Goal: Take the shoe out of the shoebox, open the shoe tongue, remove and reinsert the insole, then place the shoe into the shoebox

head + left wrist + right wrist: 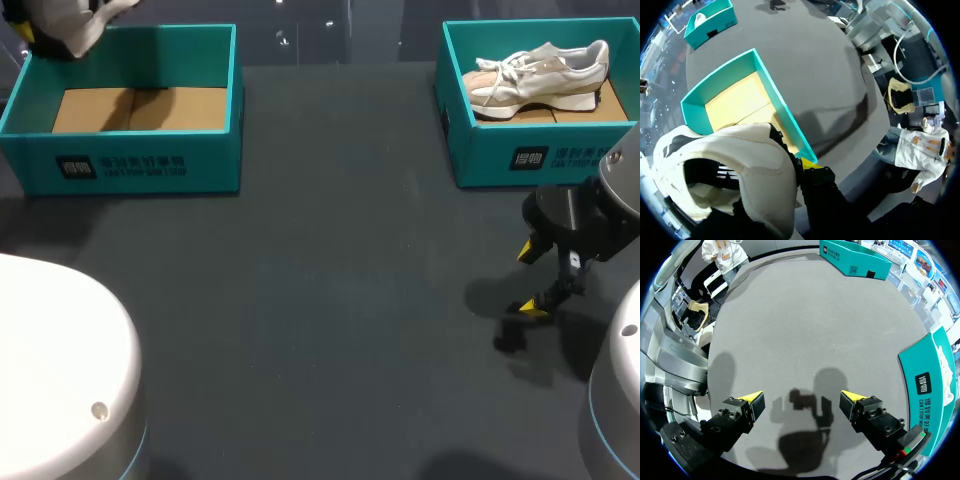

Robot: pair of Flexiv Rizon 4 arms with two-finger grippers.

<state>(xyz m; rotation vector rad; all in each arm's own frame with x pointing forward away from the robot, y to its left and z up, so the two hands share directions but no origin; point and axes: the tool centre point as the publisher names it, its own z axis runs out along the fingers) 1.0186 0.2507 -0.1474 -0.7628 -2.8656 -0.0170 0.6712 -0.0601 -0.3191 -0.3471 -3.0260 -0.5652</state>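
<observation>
The left gripper (796,169) is clamped on a white fabric sneaker (740,160), above the teal cardboard shoebox (150,165) at ten o'clock. The right gripper (802,401) hangs at four o'clock, fingers spread apart.

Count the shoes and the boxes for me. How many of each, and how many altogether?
Shoes: 2 (white shoe in the right box, white shoe up in the air)
Teal boxes: 2 (left box, right box)
Total: 4
</observation>
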